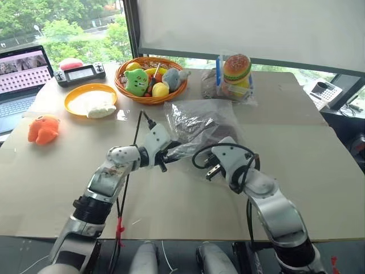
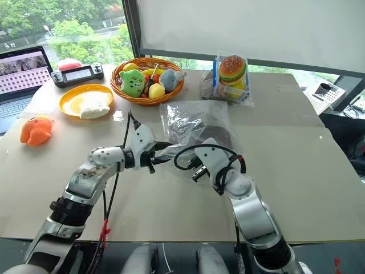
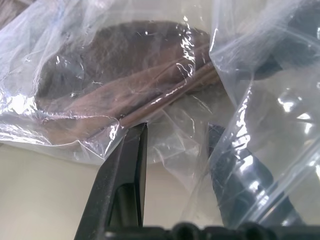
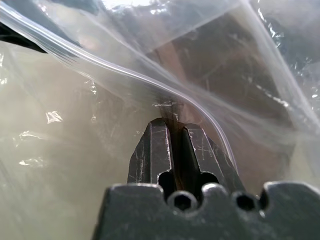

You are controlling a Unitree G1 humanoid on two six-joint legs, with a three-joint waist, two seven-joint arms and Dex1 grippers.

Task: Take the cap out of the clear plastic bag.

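Two grippers meet over the middle of the desk, near its front edge, at the near mouth of the clear plastic bag. Right gripper: fingers pressed together, pinching a fold of the bag's film near its thickened rim, probably to anchor one side of the opening. Left gripper: fingers partly apart with film draped between and over them; whether it grips the film cannot be told. Held from both sides, the mouth is likely being spread so the contents can slide out. The cap, brown and flat, lies wholly inside the bag, just beyond both grippers; removal has not begun. Farther back, toward the far edge: an orange wicker basket holding soft toys and toy fruit, a yellow plate with a white lump on it, and a small clear wrap holding a burger toy. An orange plush sits near the left edge
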